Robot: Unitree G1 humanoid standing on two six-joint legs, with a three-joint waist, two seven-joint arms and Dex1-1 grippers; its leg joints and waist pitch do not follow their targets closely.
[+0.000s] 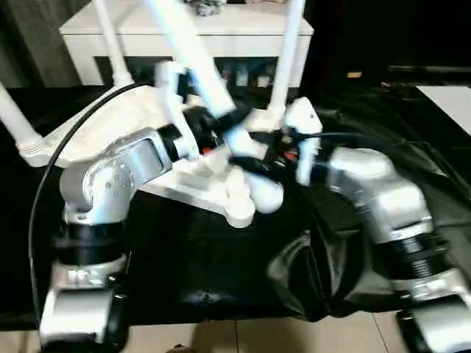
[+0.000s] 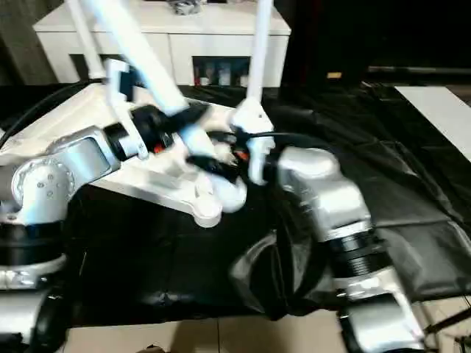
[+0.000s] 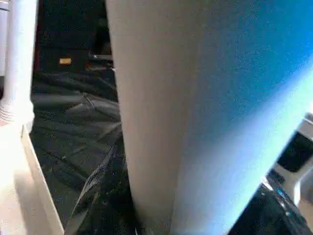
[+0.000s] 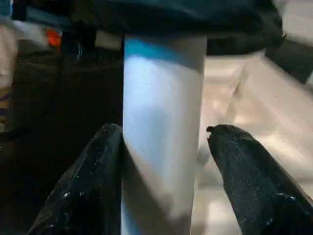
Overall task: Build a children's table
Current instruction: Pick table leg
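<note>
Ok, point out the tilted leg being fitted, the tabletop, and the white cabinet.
Tilted leg [image 1: 193, 55], left eye view, mid-shaft.
Tabletop [image 1: 221, 193], left eye view, near edge by the corner socket.
White cabinet [image 2: 184, 28], right eye view, top surface.

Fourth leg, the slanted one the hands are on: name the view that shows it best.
The left eye view: the slanted leg runs whole from the top edge down to the tabletop, between both hands. The right eye view matches. Each wrist view gives a close stretch of tube.
</note>
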